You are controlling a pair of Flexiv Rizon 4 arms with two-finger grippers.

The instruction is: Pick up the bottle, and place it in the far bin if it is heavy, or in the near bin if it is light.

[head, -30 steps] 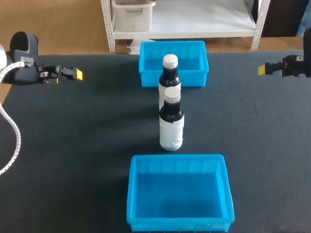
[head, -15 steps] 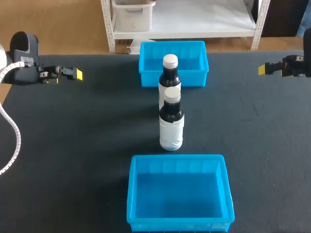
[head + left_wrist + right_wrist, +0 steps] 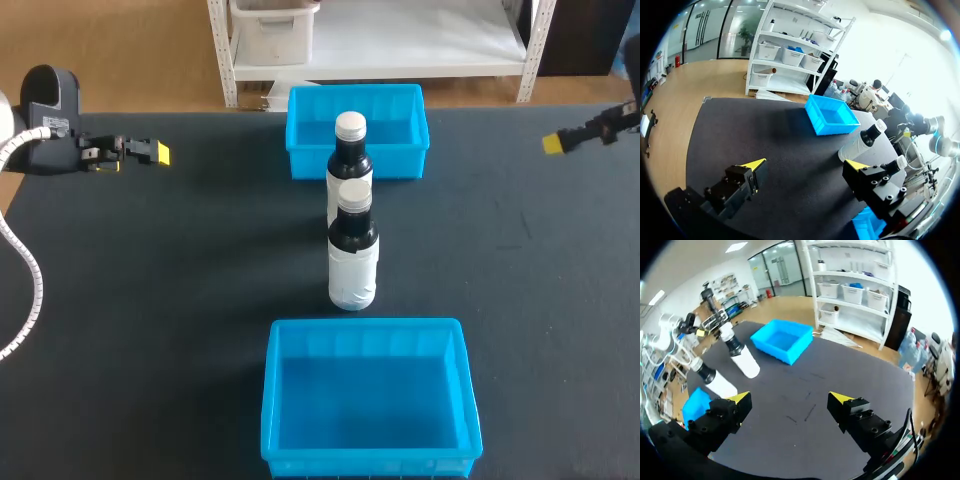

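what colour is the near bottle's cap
White; the cap shows best in the head view.

Head view looks down from behind; both wrist views face inward over the table (image 3: 150, 300), sharing the far bin (image 3: 402, 160).

Left hand (image 3: 805, 164), right hand (image 3: 789, 397) (both agape)

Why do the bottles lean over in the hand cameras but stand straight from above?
Head view: the near bottle and far bottle stand straight. Left wrist view: the fisheye lens bends things, so they lean; glare whitens the room beyond them. Right wrist view: same bending, same lean.
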